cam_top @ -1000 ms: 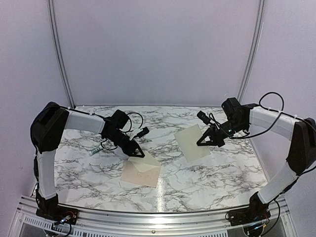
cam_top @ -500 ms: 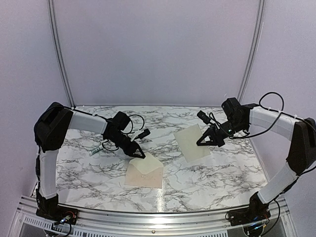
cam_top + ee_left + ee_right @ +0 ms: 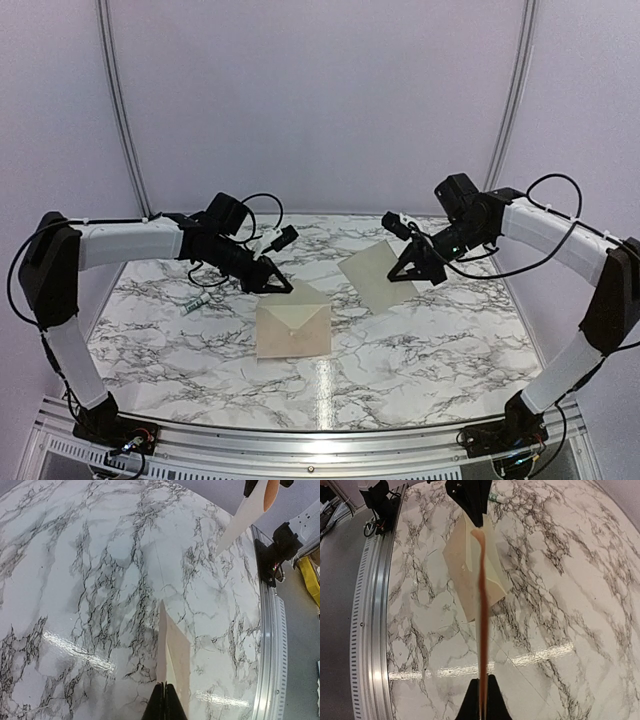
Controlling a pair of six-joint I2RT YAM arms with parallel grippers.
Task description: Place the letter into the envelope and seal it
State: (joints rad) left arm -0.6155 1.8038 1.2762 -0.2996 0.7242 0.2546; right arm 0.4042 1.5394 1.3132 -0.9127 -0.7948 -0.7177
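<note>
The cream envelope (image 3: pixel 295 335) hangs above the marble table (image 3: pixel 420 350) with its triangular flap raised. My left gripper (image 3: pixel 284 289) is shut on the flap's tip; in the left wrist view the jaws (image 3: pixel 165 689) pinch the flap of the envelope (image 3: pixel 176 652). The peach letter (image 3: pixel 368 275) hangs tilted above the table to the right of the envelope, with my right gripper (image 3: pixel 393 281) shut on its edge. From the right wrist the letter (image 3: pixel 482 605) runs edge-on out of the shut gripper (image 3: pixel 483 692), pointing towards the envelope (image 3: pixel 462 570) and the left gripper (image 3: pixel 471 502).
A small green-and-white tube (image 3: pixel 196 302) lies on the table left of the envelope. A metal rail (image 3: pixel 320 445) runs along the near edge. White walls with frame posts (image 3: pixel 118 110) close in the back and sides.
My left gripper has shut on the envelope's flap tip, and the envelope has shifted right and squared up. The right arm has carried the letter up and to the left.
</note>
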